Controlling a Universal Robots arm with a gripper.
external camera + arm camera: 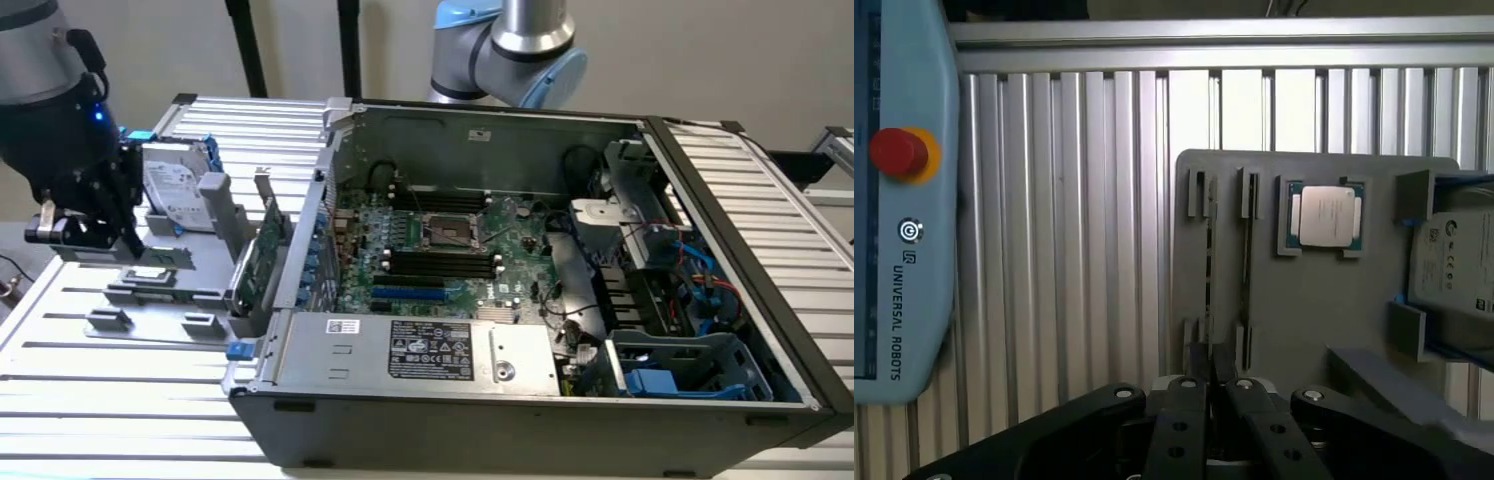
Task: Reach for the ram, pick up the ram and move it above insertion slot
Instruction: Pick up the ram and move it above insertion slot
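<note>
Gripper (1211, 365) pinched on ram (1207, 270) above gray holder's (1324, 330) edge. Keep lifting straight, no twist, clear of its 2 guides.

So the open PC case (400, 430) sat on the slatted table (80, 400), parts tray (147, 300) just off to the exterior view's left of it. The hard drive (180, 190) and CPU (1329, 215) were on the tray, the ram (1209, 275) was lifted above it, gripper (1209, 358) around the ram's middle.
</note>
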